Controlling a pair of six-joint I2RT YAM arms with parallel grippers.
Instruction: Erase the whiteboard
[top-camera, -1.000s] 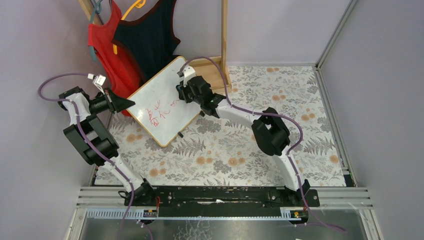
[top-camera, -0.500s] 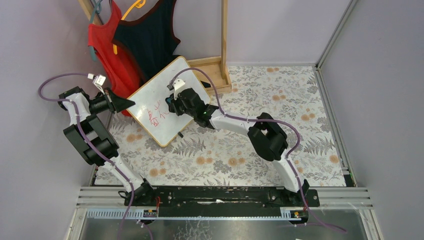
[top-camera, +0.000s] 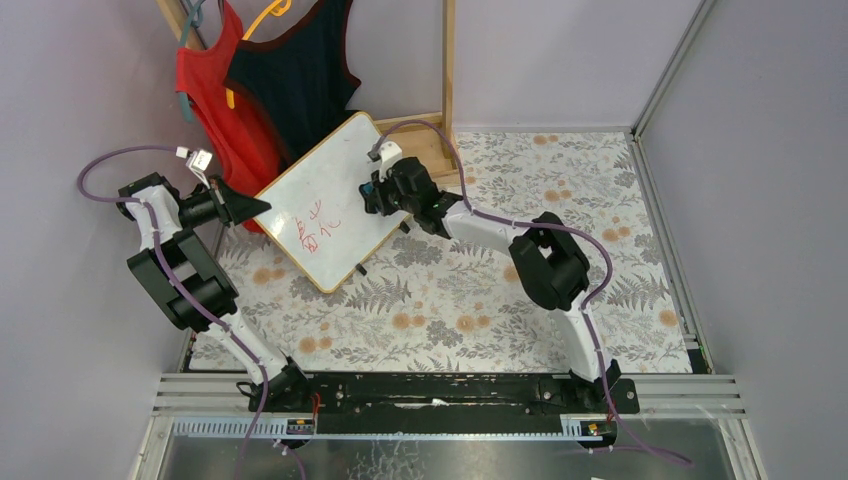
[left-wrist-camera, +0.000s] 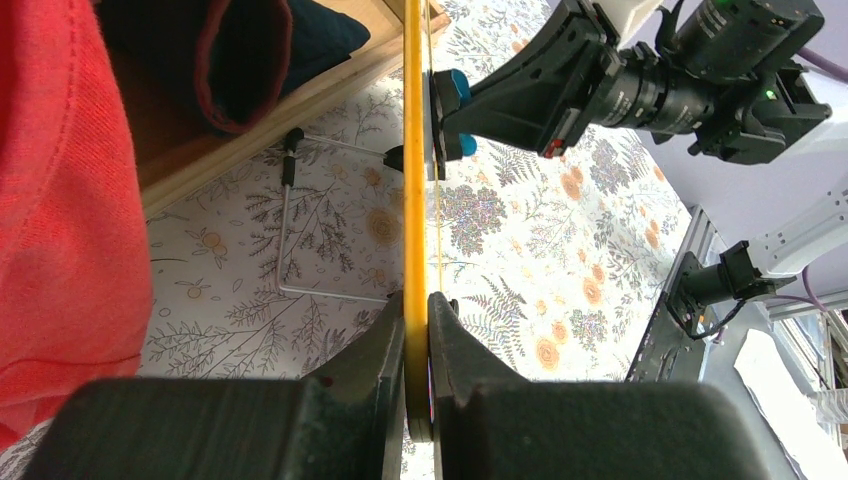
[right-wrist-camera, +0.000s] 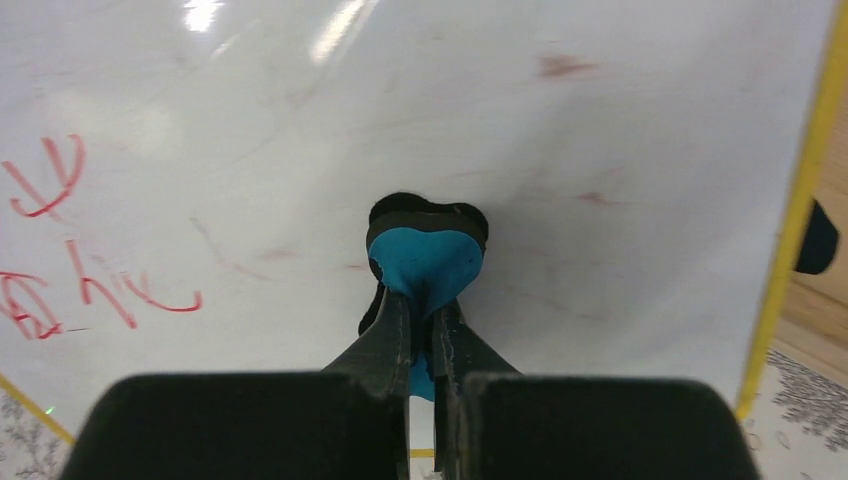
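**At the whiteboard's far right: eraser pinched and pressed to the surface**

At the far left of the table (top-camera: 480, 300), I see the whiteboard (top-camera: 325, 205) standing tilted in front of the hanging red shirt (top-camera: 215, 90) and dark shirt (top-camera: 295, 70), beside the wooden stand (top-camera: 448, 70).

My right gripper (right-wrist-camera: 425, 300) has its fingers pressed close together on the blue eraser (right-wrist-camera: 425, 250). They squeeze the blue back into a narrow fold between the pads. The eraser's black face lies flat against the white surface, which the left wrist view confirms from the side: the eraser (left-wrist-camera: 455, 95) touches the board there. From the top camera, the right gripper (top-camera: 372, 190) sits on the part of the board nearest the wooden stand, close to its yellow-framed right edge.

Red writing (right-wrist-camera: 60, 280) remains to the left of the eraser, well apart from it; overhead, the same marks (top-camera: 318, 228) lie toward the board's near left side. Faint reddish smudges (right-wrist-camera: 560, 67) show above and to the right of the eraser.

My left gripper (left-wrist-camera: 417, 300) is clamped on the board's yellow rim, one finger on each face, with the frame filling the gap between them. In the top view, the left gripper (top-camera: 262, 206) meets the board at its left corner. A thin wire leg (left-wrist-camera: 285, 230) shows behind the board on the floral cloth.
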